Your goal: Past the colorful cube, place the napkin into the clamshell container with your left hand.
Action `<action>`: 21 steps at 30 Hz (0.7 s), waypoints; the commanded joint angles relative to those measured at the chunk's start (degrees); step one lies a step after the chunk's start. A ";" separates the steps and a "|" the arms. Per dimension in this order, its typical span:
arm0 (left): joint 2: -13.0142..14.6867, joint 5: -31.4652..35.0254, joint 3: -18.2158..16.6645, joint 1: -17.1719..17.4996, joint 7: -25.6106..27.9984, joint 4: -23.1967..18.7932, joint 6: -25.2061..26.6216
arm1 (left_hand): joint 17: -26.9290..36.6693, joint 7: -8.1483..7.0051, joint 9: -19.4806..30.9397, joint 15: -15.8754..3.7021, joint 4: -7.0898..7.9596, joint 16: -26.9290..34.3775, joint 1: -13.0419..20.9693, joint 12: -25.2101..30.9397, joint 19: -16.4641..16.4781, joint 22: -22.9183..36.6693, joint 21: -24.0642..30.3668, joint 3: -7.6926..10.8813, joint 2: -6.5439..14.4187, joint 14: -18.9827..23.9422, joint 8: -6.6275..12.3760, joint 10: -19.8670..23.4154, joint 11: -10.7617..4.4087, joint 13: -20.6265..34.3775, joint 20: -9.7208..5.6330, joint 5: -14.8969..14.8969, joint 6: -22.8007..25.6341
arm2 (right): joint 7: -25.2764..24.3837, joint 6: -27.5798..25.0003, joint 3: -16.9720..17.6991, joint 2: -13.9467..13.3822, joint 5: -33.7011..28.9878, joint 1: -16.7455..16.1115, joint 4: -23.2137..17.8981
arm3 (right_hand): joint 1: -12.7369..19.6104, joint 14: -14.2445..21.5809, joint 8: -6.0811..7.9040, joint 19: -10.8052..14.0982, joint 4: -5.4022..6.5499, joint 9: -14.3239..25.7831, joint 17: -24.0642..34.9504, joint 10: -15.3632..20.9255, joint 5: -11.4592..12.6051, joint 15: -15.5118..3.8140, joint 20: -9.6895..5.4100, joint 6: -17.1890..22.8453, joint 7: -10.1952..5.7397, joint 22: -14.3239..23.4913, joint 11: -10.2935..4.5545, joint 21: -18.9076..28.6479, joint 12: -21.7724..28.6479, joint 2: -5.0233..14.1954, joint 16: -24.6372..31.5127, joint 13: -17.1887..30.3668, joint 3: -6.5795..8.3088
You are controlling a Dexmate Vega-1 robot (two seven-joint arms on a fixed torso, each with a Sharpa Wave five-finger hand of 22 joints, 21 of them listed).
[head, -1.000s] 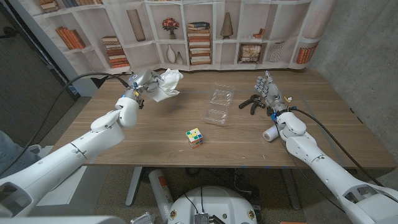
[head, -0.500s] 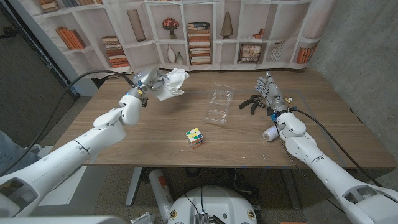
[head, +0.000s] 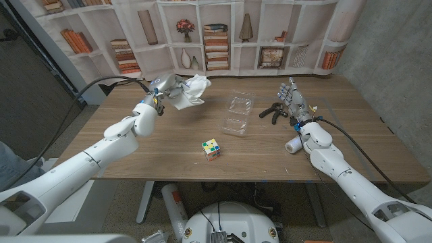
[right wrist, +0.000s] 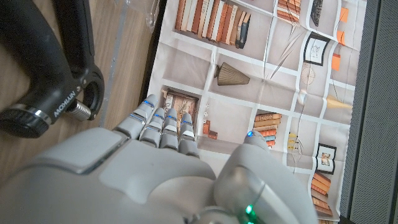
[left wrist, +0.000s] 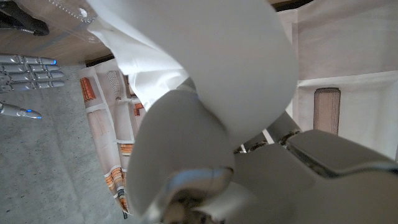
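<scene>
A: Taking the clear container (head: 237, 114) as the landmark, what lies to its left?

B: The left hand (head: 164, 88), raised above the table (head: 135, 155), with its fingers closed on the crumpled white napkin (head: 191, 92). The napkin hangs in the air just left of the container's far half, not over it yet. In the left wrist view the napkin (left wrist: 205, 68) bulges out of the grip.

A: So which step is this?

B: The carry, I'd say. The container lies open and looks empty. The colourful cube (head: 211, 149) sits nearer the robot than the container.

A: And next?

B: Probably moving the hand right until the napkin is above a tray half, then lowering it and letting go.

A: To the container's right?

B: A black tool (head: 273, 111), then the right hand (head: 291, 98), holding nothing, fingers straight, with a white roll (head: 293, 145) nearer the robot.
</scene>
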 commanded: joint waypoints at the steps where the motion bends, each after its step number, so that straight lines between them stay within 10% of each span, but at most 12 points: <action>1: -0.35 1.93 0.18 0.22 0.39 -0.21 -2.48 | 2.78 -0.49 0.14 -7.73 -0.02 0.43 0.25 -0.14 -0.49 0.06 0.48 -0.27 -0.44 1.60 0.01 0.01 -0.40 0.13 -1.99 0.26 0.05 | 0.40 0.24 -0.16 0.28 -0.08 0.49 0.64 | 0.15 0.23 0.35 0.46 -0.15 0.30 0.20 0.29 -0.13 0.22 0.03 0.27 0.28 0.22 -0.04 -0.17 -0.09 0.73 -0.03 0.05 -0.11; 21: -3.36 4.13 2.39 -3.55 -0.45 4.11 -8.52 | 3.18 -0.84 -0.03 -7.96 0.31 0.06 -0.03 -0.62 -1.36 -0.05 0.82 -0.98 -0.50 1.48 0.19 0.25 -0.54 0.23 -1.94 0.33 0.56 | -0.31 0.00 0.20 -0.11 -0.03 -0.06 -0.21 | 0.12 0.25 0.38 0.46 -0.18 0.30 0.20 0.29 -0.22 0.23 0.02 0.32 0.32 0.22 0.01 -0.18 -0.09 0.78 -0.01 0.05 -0.19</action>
